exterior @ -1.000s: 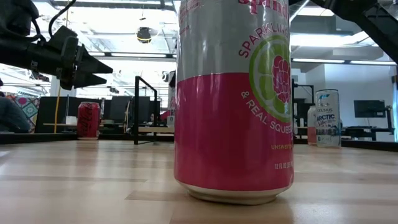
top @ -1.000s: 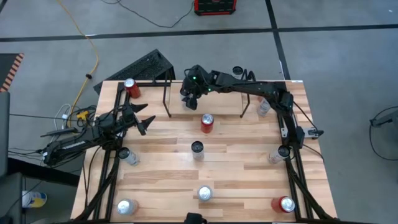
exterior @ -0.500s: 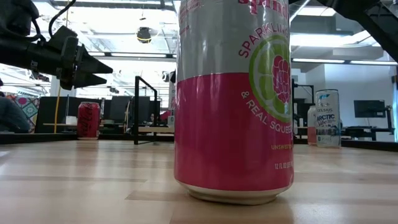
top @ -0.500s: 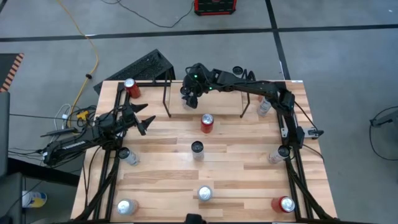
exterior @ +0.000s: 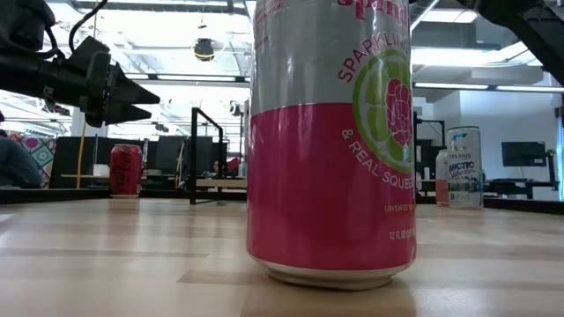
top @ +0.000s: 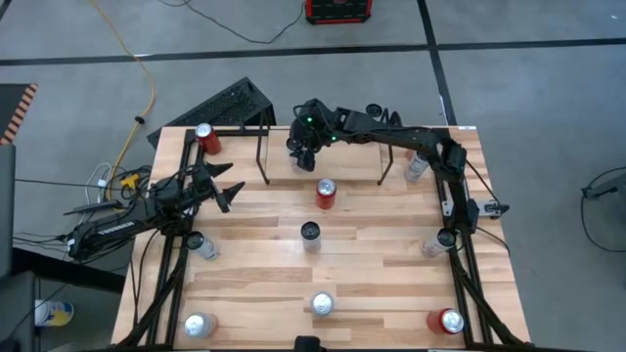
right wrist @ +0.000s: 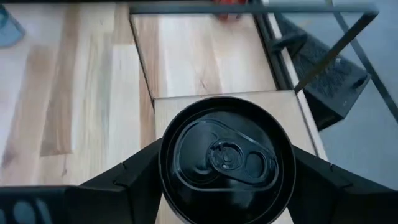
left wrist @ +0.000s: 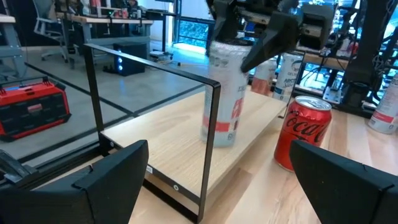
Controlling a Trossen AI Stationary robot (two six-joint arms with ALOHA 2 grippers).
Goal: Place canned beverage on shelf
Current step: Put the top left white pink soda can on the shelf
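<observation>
Light wood table with scattered cans, grey concrete floor around.

Probably an office lab: desks, monitors, concrete floor.

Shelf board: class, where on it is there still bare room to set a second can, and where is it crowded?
The shelf board lies bare from the can under the right gripper across to the can by the far uprights. That left end is crowded by gripper and can. In front of the shelf stands a red can, so reach in beside it.
</observation>
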